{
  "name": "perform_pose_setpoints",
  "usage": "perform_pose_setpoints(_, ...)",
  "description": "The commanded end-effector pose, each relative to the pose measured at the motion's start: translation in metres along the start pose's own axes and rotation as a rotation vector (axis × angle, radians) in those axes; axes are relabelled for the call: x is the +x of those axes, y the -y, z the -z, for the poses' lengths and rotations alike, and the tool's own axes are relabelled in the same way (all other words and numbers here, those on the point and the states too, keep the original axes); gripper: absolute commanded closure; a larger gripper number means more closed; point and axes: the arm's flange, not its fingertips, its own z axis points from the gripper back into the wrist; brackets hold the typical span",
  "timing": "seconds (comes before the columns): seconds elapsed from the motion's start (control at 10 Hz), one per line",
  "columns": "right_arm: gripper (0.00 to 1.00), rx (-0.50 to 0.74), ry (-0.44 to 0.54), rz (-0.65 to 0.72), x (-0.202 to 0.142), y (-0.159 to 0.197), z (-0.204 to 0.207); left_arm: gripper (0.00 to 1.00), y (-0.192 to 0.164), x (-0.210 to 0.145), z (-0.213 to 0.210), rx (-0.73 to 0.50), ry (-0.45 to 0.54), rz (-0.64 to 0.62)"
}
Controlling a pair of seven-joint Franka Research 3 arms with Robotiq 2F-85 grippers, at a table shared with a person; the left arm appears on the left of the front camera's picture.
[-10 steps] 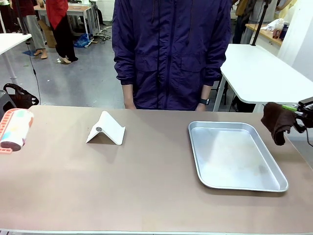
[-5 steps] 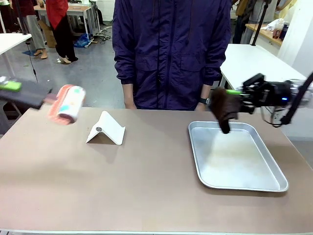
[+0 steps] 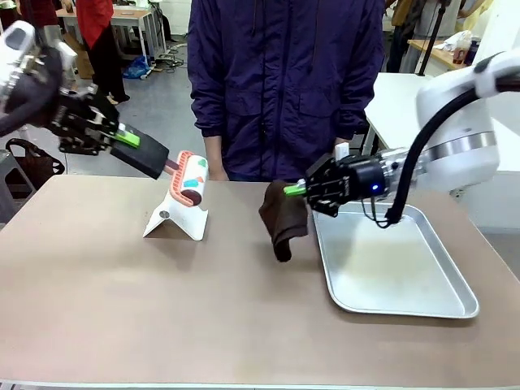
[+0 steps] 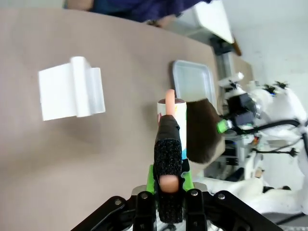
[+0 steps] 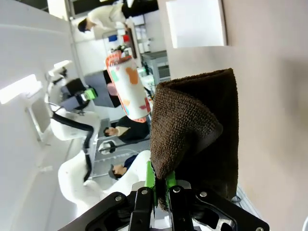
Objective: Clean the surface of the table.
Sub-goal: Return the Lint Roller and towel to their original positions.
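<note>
Right pincer [image 5: 161, 190] nips cloth [image 3: 281, 218]; front view: cloth over table [image 3: 162, 301]

Green-padded fingers [image 5: 155, 185] pinching a brown cloth [image 5: 197, 144], lint roller [image 5: 127, 86] beyond, table [image 5: 274, 110] alongside

Left arm reaches in from the left, its gripper [image 3: 156, 162] raised and pinching shut on a lint roller's handle [image 4: 168, 144]. Right arm stretches across, right gripper [image 3: 299, 189] level, fingers clamped on a hanging brown cloth [image 3: 282, 216].
</note>
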Motion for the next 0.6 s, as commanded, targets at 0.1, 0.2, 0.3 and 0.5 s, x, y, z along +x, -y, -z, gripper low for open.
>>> perform_pose_setpoints(0.1, 0.91, 0.011, 0.045, 0.005, 0.017, 0.028, 0.014, 0.77, -0.009, 0.038, 0.039, 0.176, -0.029, -0.076)
perform_pose_setpoints(0.2, 0.91, -0.002, 0.047, 0.01, 0.02, 0.04, 0.018, 0.77, -0.011, 0.044, 0.053, 0.211, -0.031, -0.068)
perform_pose_setpoints(0.3, 0.91, -0.017, 0.048, 0.028, 0.021, 0.049, 0.02, 0.77, -0.01, 0.049, 0.063, 0.223, -0.035, -0.065)
perform_pose_setpoints(0.5, 0.91, -0.033, 0.043, 0.086, 0.029, 0.059, 0.019, 0.77, -0.009, 0.055, 0.081, 0.266, -0.04, -0.057)
